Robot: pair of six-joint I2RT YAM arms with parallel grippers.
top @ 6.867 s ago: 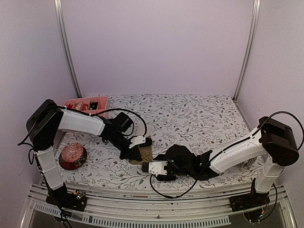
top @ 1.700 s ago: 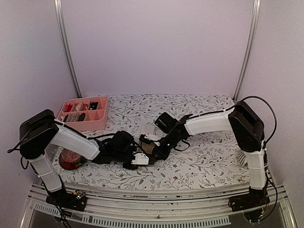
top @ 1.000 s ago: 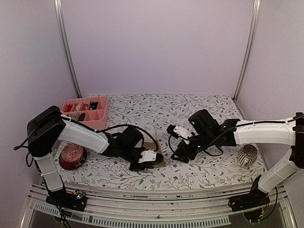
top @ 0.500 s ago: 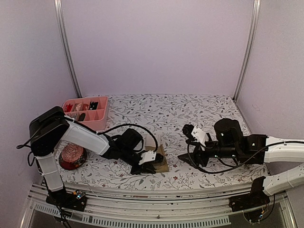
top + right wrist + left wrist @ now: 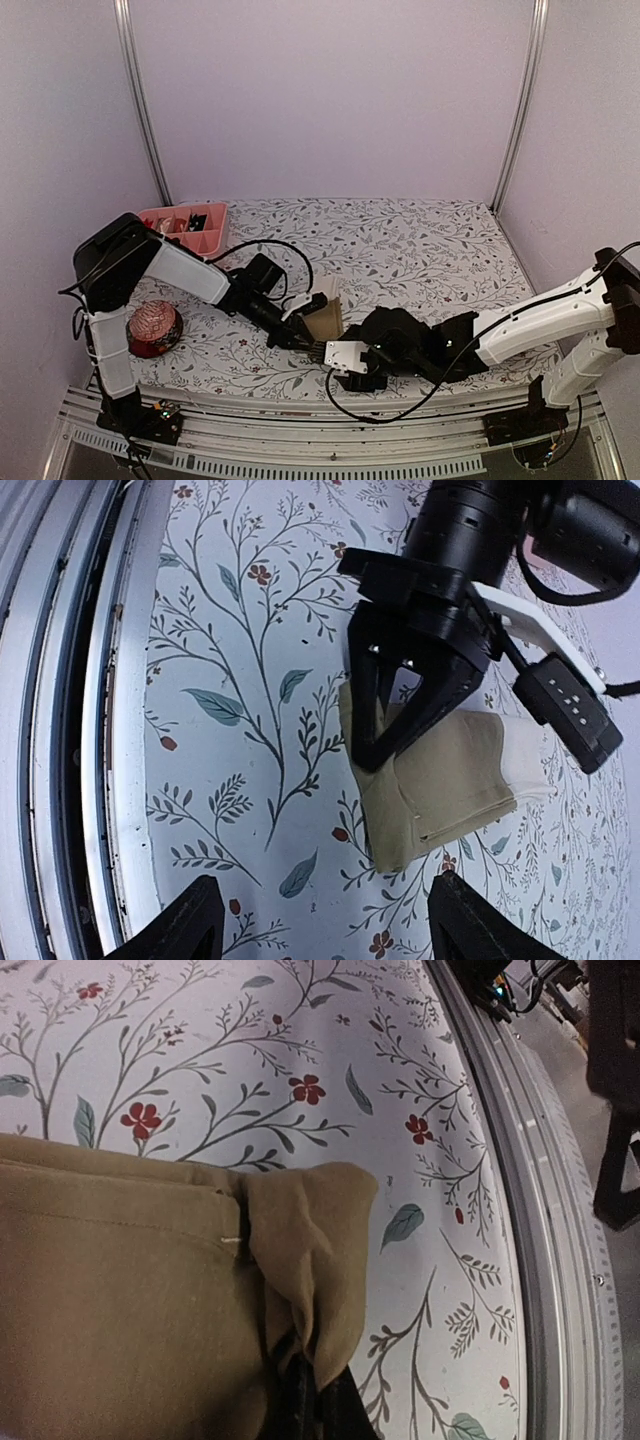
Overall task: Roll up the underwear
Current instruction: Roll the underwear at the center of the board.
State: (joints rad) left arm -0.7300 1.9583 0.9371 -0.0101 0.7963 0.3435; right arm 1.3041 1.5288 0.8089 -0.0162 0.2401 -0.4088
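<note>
Pinching a fold of the tan underwear point(image 5: 150, 1290), the left fingers point(image 5: 300, 1415) are sitting almost fully together, with only the cloth's thickness between them. They are gripping the near corner, where the fabric is doubling over itself, probably so that this edge can be turned inward and the roll begun from that end.

The right fingers point(image 5: 175, 925) are standing wide apart and holding nothing. They are hovering low over the surface point(image 5: 230, 630) just in front of the garment, facing the left fingers. They seem to be waiting to press or tuck the cloth once it is turning.

The underwear is lying as a compact folded rectangle near the surface's front edge, between the two arms. Its pale band point(image 5: 525, 765) is pointing away from the pinch, which is leaving the long body free to wind up. By my reading, the roll is barely starting.

A black pair is not showing clearly in any view. Farther left, a bowl point(image 5: 152, 328) and a pink bin point(image 5: 218, 222) are sitting well apart from the work.
</note>
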